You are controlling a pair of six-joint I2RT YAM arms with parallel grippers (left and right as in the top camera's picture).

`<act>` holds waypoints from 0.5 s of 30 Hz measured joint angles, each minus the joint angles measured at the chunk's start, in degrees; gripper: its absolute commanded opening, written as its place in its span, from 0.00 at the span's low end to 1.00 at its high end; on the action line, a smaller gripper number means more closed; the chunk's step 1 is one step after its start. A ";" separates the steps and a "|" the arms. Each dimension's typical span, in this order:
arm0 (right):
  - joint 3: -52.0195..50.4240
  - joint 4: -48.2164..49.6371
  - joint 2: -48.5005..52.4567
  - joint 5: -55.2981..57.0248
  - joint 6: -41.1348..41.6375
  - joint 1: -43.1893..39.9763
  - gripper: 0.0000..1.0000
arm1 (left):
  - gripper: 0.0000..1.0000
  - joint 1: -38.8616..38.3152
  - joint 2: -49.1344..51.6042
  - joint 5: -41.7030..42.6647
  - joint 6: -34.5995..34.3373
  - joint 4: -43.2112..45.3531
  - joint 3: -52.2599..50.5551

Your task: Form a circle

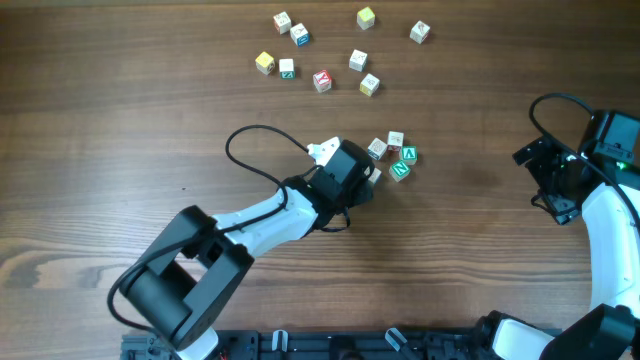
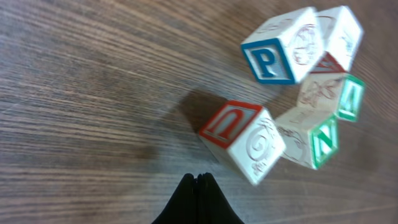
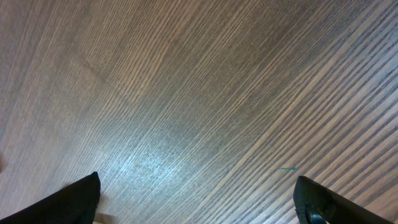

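Five small wooden blocks [image 2: 244, 140] make the ring [image 1: 400, 170]: light, hard, likely skittish, so push on flat faces; left claw [image 2: 198, 180] pinched together, empty, right claw [image 3: 199, 198] spread wide.

White-shelled left arm [image 1: 262, 222] with black joints and looping black cable [image 1: 229, 148]; right arm [image 1: 610, 225] alike

14 ltr cubes [image 1: 321, 80] (5 grouped), 2 arms [image 1: 270, 222].

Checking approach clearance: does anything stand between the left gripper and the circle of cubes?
Nothing visible. Only bare table lies between the shut left gripper and the circle; its red U cube sits closest.
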 measured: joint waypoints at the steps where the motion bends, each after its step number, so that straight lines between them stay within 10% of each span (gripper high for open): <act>1: 0.00 -0.02 0.00 0.00 0.00 0.00 1.00 | 0.04 0.00 0.50 0.00 -0.94 0.13 0.00; 15: 0.00 -0.39 0.00 -1.29 0.00 0.00 1.00 | 0.04 0.07 2.47 -0.04 -4.96 4.87 0.00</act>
